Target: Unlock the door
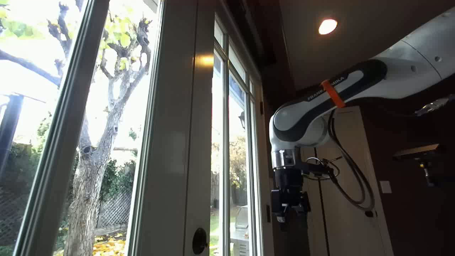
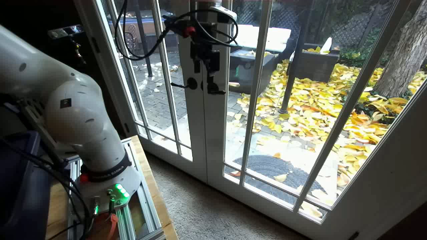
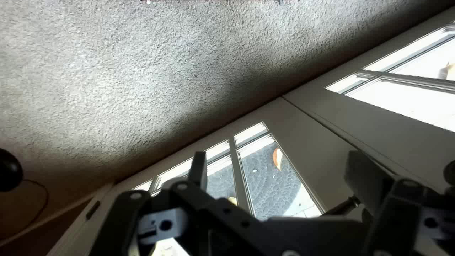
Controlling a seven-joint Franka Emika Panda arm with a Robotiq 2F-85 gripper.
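gry carpet flr (image 3: 99,71) | wd tbl (image 2: 157,200) w/ metal rails (image 2: 126,223) on top | arm base (image 2: 131,180) on rails

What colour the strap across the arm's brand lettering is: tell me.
Orange; the strap shows best in an exterior view.

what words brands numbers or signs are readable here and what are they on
"FRANK ... MIKA": robot arm's dark strip, letters between hidden by an orange band.
"EMIKA": dark base collar, in an exterior view; letters before it unclear.
Too small to read: mark on the small black square.
Wrist view: nothing readable.
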